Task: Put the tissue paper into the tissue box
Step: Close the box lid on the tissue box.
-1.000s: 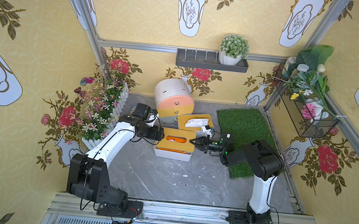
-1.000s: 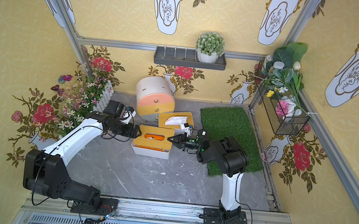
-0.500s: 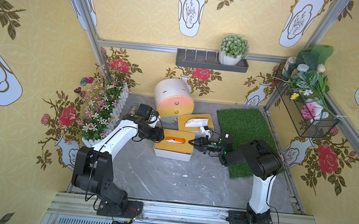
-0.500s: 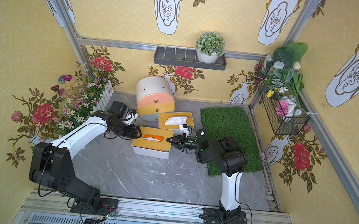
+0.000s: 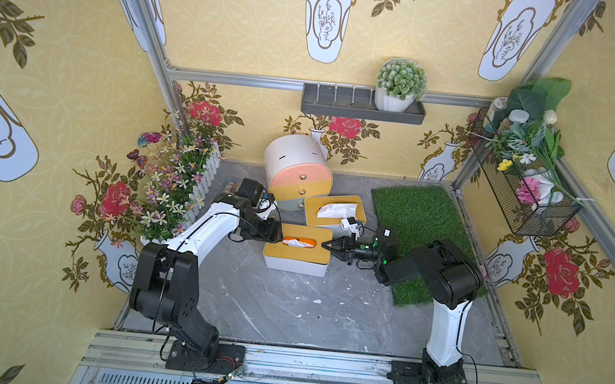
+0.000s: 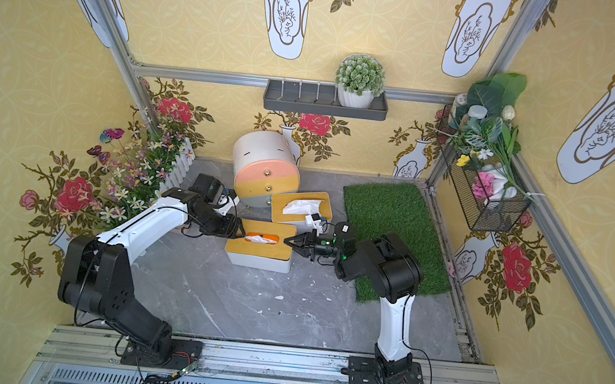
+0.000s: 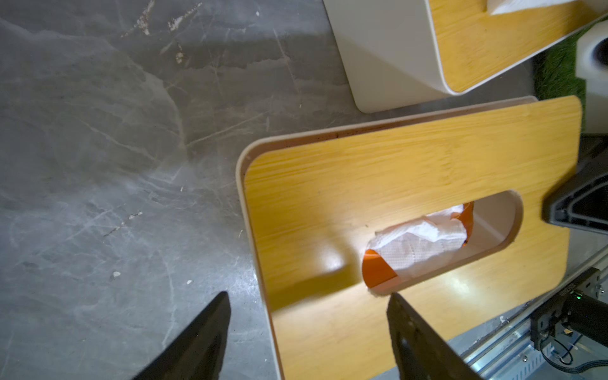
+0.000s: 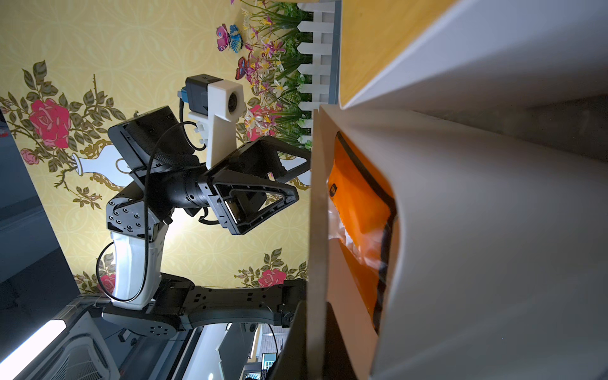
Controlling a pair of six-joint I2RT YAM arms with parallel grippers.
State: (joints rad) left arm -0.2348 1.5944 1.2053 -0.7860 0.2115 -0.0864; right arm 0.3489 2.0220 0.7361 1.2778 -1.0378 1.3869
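Left gripper (image 7: 307, 296): spread wide and empty, straddling the left end of the tissue box (image 5: 292, 264).
Right gripper (image 5: 327, 245): clenched on the right edge of the bamboo lid (image 5: 307, 256).
Tissue paper (image 7: 424, 243): crumpled in the lid's slot, partly poking out, lying on an orange pack (image 7: 378, 273) inside.

Access around the tissue box (image 5: 294, 266): the drawer cabinet (image 5: 298, 172) is blocking 12 o'clock and a second tissue box (image 5: 312, 210) is crowding 1 o'clock. The right gripper (image 5: 324, 244) is occupying 3 o'clock, clamped on the lid (image 5: 303, 255). The left gripper (image 5: 277, 236) is standing spread at 9 o'clock. Tissue paper (image 7: 418, 240) is filling part of the slot (image 7: 493, 223) — the remainder is gaping free. Bare floor (image 5: 286, 307) is lying open at 6 o'clock.
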